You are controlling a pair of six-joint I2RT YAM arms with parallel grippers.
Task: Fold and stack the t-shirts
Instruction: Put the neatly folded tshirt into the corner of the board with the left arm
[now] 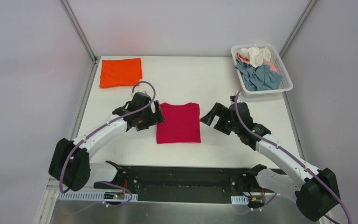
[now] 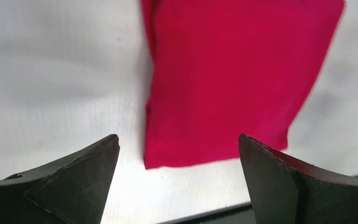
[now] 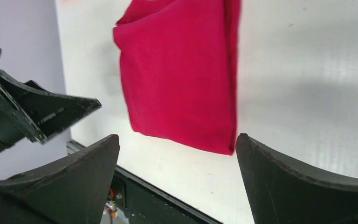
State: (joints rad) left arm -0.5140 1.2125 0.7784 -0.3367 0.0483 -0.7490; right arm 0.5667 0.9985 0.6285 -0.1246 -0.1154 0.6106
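Observation:
A crimson red t-shirt point(image 1: 178, 122) lies folded into a rectangle at the table's middle; it also shows in the left wrist view point(image 2: 228, 79) and the right wrist view point(image 3: 182, 74). A bright orange t-shirt point(image 1: 120, 72) lies folded at the far left. Grey-blue point(image 1: 261, 77), cream point(image 1: 256, 54) and pale pink point(image 1: 241, 58) shirts are heaped in the basket. My left gripper point(image 1: 154, 113) is open and empty beside the red shirt's left edge. My right gripper point(image 1: 209, 116) is open and empty just right of the shirt.
A white slatted basket point(image 1: 285, 77) stands at the far right corner. Grey walls enclose the table on three sides. A black rail point(image 1: 182, 179) runs along the near edge between the arm bases.

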